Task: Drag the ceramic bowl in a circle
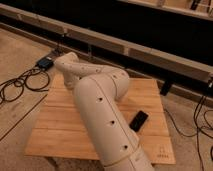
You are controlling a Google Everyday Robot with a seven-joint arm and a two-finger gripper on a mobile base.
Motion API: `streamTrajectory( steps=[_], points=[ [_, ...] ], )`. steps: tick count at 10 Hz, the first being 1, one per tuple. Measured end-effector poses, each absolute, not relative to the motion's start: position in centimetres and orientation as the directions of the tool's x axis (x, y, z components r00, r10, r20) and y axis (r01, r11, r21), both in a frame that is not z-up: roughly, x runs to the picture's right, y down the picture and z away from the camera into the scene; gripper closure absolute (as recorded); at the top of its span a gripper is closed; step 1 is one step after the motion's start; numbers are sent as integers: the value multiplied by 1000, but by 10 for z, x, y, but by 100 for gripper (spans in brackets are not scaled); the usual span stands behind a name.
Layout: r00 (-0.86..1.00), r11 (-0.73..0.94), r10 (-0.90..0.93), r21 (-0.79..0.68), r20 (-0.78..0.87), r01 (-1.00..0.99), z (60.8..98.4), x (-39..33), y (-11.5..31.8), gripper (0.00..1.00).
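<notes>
The ceramic bowl does not show in the camera view; it is hidden or out of view. My white arm (102,115) rises from the bottom right, bends over the middle of the wooden table (57,127) and reaches toward the table's far left corner, where its last visible segment (67,64) ends. My gripper is not visible; it lies somewhere beyond or behind that segment.
A flat black rectangular object (138,120) lies on the table to the right of my arm. A small black box (45,62) and looped cables (17,85) lie on the floor at the left. More cables (204,120) hang at the right. A dark rail and wall (150,35) run behind the table.
</notes>
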State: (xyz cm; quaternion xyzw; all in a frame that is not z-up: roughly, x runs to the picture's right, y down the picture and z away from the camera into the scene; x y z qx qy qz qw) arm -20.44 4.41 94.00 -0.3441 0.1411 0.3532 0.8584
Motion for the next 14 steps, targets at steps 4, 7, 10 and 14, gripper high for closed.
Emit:
streamTrajectory(
  steps=[4,7,10,14],
  points=[
    [773,529,479,-566,-416,-633,923,-266,53,100],
    [817,518,442,-639,-370,-569,889,-304,77,100],
    [821,478,411,-674,-396,-564,851,-298,107,100],
    [756,420,403,-630,-516,-654,830,-241,130,100]
  ],
)
